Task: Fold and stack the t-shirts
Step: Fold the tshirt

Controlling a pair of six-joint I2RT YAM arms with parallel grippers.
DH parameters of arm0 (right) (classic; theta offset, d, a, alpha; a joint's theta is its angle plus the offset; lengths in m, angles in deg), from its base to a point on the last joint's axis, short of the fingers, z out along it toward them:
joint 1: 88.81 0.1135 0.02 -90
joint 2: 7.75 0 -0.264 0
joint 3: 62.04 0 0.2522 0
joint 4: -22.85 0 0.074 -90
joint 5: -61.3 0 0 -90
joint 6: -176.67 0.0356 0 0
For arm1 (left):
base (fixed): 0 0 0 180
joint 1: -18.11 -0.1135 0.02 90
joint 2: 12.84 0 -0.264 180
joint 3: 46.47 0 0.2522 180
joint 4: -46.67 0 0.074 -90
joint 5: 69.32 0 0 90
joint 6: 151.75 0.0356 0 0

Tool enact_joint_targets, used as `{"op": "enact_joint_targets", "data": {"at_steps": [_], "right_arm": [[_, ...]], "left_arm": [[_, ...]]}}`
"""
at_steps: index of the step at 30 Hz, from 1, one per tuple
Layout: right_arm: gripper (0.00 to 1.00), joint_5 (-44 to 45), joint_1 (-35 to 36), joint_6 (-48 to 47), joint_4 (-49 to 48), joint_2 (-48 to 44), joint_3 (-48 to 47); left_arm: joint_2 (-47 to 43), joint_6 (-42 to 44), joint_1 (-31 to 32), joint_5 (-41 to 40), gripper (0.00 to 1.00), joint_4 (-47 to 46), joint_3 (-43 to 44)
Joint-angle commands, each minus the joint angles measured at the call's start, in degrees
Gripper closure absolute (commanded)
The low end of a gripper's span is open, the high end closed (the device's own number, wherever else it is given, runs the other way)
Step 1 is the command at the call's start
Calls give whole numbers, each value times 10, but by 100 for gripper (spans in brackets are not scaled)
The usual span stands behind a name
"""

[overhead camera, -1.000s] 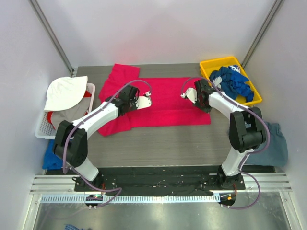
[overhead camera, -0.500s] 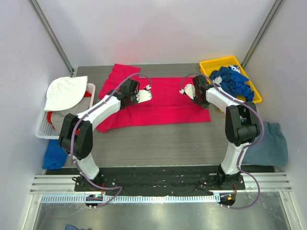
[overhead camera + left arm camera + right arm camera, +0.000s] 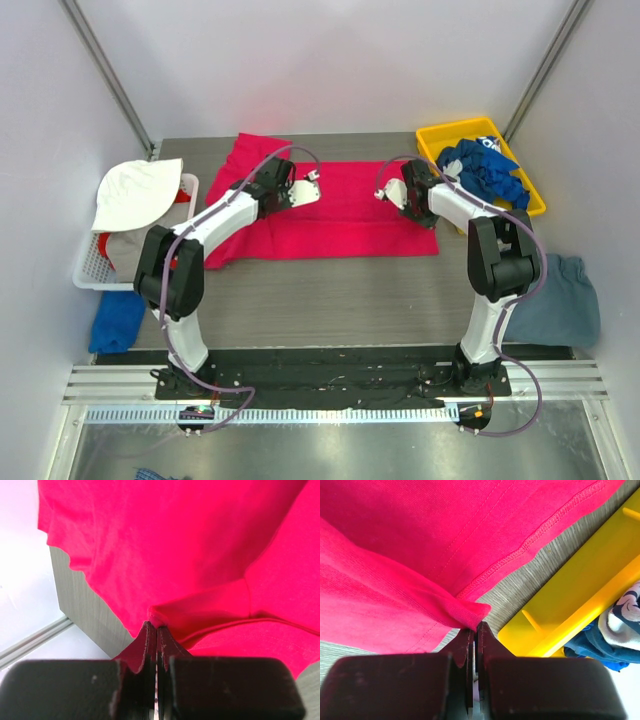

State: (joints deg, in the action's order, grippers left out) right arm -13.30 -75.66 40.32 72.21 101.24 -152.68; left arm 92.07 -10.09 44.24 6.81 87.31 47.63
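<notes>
We see our left hand (image 3: 156, 629) and our right hand (image 3: 474, 628) each pinching a fold of the pink-red t-shirt (image 3: 345, 220), the yellow bin (image 3: 570, 605) just beside the right.

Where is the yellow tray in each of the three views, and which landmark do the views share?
Top external: the yellow tray lies upper right, just beyond the right end of the pink-red t-shirt.
Left wrist: not in it.
Right wrist: it fills the right side, beside the shirt's hem.
Shared landmark: the pink-red t-shirt, in all three views.

Grey table (image 3: 340, 290), pink-red t-shirt (image 3: 340, 215), yellow tray (image 3: 452, 127)
</notes>
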Motion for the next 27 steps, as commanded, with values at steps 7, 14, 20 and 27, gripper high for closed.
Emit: {"op": "enact_joint_targets", "data": {"at_steps": [7, 14, 20, 27], "right_arm": [[99, 17, -7, -10, -16, 3, 11], [99, 19, -6, -9, -25, 2, 12], [90, 24, -7, -6, -30, -4, 14], [88, 29, -6, -3, -31, -13, 19]], "left_arm": [[33, 14, -4, -3, 100, -25, 56], [40, 18, -4, -8, 88, -24, 49], [39, 25, -8, -24, 57, -57, 32], [39, 24, -11, -42, 46, -76, 28]]}}
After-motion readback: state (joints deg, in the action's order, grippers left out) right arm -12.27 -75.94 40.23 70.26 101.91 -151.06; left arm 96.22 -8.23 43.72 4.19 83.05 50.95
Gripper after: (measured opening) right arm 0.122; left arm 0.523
